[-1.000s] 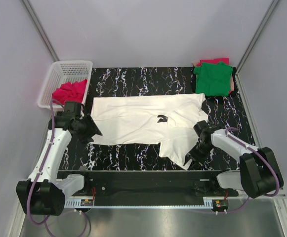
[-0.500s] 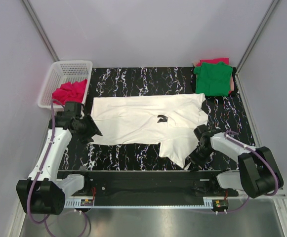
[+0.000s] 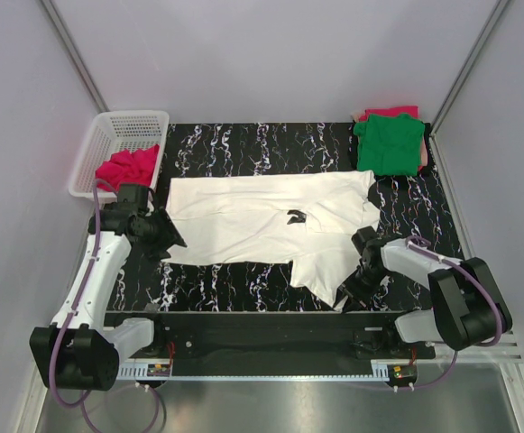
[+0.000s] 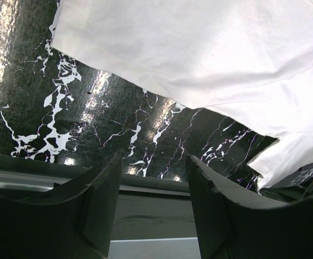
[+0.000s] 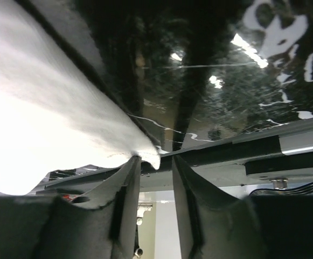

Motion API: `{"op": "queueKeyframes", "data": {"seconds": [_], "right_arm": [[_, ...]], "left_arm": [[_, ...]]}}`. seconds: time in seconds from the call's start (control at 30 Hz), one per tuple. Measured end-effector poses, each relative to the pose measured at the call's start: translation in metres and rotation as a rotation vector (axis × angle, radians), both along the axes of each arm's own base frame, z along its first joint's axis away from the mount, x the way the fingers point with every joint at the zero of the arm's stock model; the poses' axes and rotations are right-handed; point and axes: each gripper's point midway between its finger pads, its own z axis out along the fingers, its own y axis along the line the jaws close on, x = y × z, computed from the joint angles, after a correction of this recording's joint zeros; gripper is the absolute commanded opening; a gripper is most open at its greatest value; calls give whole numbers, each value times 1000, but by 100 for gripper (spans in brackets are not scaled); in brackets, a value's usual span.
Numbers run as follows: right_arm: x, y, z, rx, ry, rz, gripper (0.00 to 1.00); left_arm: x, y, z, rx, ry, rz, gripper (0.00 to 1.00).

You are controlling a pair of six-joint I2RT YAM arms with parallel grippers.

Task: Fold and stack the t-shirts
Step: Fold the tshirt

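Shirt in hand: white shirt (image 3: 262, 221), spread flat across the middle of the black marbled table (image 3: 243, 144), with one flap reaching toward the near edge on the right.
Other shirts: green shirt (image 3: 390, 144) lies folded at the far right corner on top of a pinkish-red cloth (image 3: 388, 112). The red shirt (image 3: 128, 168) is bunched in the basket (image 3: 135, 122) at the far left.
Right gripper (image 3: 348, 289): low at the tip of that near flap. In its wrist view the fingers stand a little apart with light between them. The cloth's corner sits right at the mouth, touching one finger, and is not yet nipped.
Left gripper (image 3: 168, 237): just beside the white shirt's left edge, fingers half open and holding nothing. Its wrist view shows bare table below and the hem beyond.
Step, as I judge it: getting hold of the near flap to begin the fold.
Doing it well: slide the right fingers further over the corner before closing, so they bite a good width of cloth. The tip alone would likely slip out on lifting. Stay low to the table. The left arm should catch the left hem on the same line, so both sides rise together and the crease runs straight.
Risk: a one-sided pull would likely drag and wrinkle the whole shirt.
Progress: the far stack looks started, with two shirts still to fold.
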Motion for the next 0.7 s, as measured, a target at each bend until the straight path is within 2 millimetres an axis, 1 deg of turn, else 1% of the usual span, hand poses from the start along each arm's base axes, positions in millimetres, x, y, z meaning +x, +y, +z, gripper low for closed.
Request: {"op": "queueKeyframes", "data": {"seconds": [0.2,0.43,0.5,0.53,0.6,0.63,0.7], "right_arm": [[4,3,0,0,11,5,36],[8,5,0,-5,14,14,32],[9,6,0,-9,17,16,30],[9,7,0,-11,17,17,26],[11,8,0,-13,20,19,21],[12,9,0,-15,21,19,16],[13,10,0,-17,23,19,15]], "left_arm": [[2,1,2,4,-5,0,55],[2,1,2,7,-5,-1,55],[2,1,2,7,-5,-1,55],[3,1,2,7,-4,-1,55],[3,1,2,8,-4,0,55],[3,1,2,8,-4,0,55],[3,1,2,8,-5,0,55]]}}
